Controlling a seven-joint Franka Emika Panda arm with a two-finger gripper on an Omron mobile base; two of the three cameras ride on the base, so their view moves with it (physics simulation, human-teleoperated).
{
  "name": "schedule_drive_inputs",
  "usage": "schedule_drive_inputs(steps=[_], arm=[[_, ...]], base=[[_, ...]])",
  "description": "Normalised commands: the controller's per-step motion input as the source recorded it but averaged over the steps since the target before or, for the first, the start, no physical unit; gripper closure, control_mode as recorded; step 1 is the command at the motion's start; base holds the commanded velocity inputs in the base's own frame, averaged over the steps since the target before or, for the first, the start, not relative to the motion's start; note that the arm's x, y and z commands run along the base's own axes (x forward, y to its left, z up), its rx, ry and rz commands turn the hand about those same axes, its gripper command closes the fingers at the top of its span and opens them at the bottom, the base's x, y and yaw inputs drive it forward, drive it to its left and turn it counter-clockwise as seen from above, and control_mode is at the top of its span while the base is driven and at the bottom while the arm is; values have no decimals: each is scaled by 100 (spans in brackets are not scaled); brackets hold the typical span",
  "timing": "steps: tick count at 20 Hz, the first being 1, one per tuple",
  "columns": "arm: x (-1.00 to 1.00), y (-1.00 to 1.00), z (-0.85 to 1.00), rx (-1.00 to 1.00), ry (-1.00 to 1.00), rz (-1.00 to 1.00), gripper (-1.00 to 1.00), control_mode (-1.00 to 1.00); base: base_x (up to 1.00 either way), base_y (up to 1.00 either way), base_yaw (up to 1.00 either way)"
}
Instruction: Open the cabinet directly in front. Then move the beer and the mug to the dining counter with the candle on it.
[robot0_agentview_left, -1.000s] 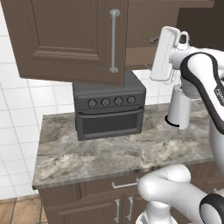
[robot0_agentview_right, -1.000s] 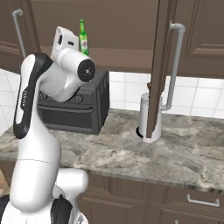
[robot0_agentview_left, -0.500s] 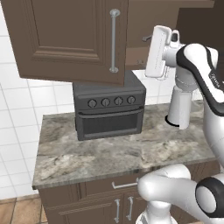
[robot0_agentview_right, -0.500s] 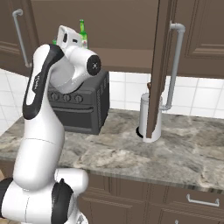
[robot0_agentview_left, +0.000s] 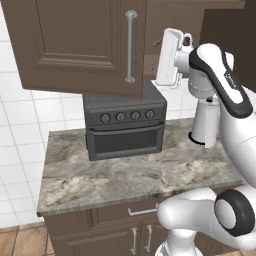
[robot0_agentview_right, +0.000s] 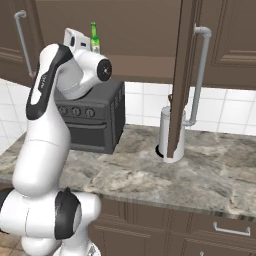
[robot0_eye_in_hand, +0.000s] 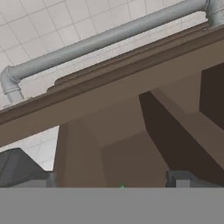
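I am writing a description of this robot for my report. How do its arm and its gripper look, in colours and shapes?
The arm is glossy white, built of rounded tubular segments with dark grey bands and round black caps at the joints. The hand is a flat white block; the gripper ends in two small dark grey finger tips. No loose cables or readable markings show.

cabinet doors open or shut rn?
Open. Both doors of the cabinet are swung out, one edge-on by its handle; the beer stands upright inside.

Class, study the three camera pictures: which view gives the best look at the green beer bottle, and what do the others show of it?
The right base view: the beer stands upright inside the open cabinet, just behind the robot's arm. The left base view has the open left cabinet door in front of that spot. The hand view shows, at most, a tiny green speck at its bottom edge.
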Motion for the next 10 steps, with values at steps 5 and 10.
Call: schedule_drive_inputs(steps=[5, 10], arm=[[0, 47, 0, 0, -2, 5, -100, -100], [11, 26, -1, 0, 0, 6, -100, -100]], base=[[0, 0, 0], [0, 0, 0]])
